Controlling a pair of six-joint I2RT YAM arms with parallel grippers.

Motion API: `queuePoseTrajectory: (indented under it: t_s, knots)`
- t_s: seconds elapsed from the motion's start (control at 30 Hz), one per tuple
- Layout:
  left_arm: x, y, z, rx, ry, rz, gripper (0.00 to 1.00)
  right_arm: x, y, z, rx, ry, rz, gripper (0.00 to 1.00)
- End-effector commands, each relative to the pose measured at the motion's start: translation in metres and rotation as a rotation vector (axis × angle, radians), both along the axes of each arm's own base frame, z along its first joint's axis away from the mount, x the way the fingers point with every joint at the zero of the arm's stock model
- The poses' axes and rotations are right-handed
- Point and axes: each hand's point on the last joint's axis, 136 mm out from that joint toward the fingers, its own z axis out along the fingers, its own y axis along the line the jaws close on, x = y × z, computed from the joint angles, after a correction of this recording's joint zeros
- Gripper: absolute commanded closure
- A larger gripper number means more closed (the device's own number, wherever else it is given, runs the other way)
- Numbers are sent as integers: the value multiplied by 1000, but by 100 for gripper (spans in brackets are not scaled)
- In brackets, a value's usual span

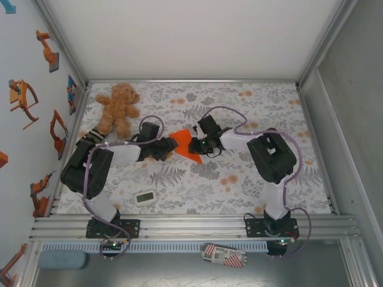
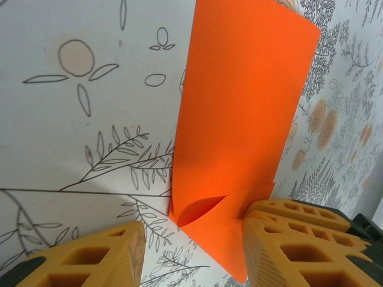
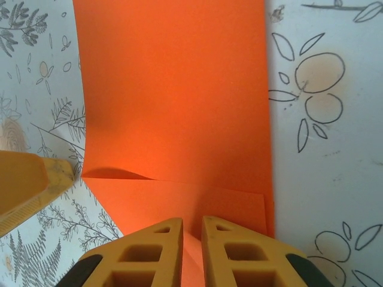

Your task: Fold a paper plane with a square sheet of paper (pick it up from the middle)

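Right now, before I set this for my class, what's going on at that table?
Two robot arms are folding an orange sheet of paper in the middle of the patterned table. The sheet is creased and partly folded, not yet a dart. The left gripper stands open at one edge. The right gripper sits over a folded edge, nearly closed, and whether it pinches the paper is unclear. A teddy bear and a white timer lie aside, untouched.

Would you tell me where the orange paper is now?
In the top view the orange paper lies centrally between the left end effector and the right end effector, right of the teddy bear.
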Motion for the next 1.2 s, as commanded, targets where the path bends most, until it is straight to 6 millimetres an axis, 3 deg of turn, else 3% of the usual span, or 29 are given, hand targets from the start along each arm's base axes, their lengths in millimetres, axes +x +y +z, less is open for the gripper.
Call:
queuePoseTrajectory:
  t_s: [0.0, 0.2, 0.47, 0.67, 0.93, 1.17]
  knots:
    - [9, -12, 7, -35, -9, -1, 55, -7, -12, -18, -35, 49, -34, 84]
    - [10, -12, 5, -30, -3, 9, 61, -7, -14, -18, -33, 52, -37, 84]
    - [4, -2, -5, 30, 40, 32, 60, -8, -13, -19, -19, 56, -39, 84]
    - [7, -17, -4, -28, 38, -11, 63, -10, -13, -21, -13, 62, -33, 84]
    - [12, -22, 2, -52, 13, -18, 71, -11, -12, -21, -2, 59, -29, 85]
    - [6, -6, 0, 30, 24, 4, 69, -9, -12, -21, -2, 59, -31, 85]
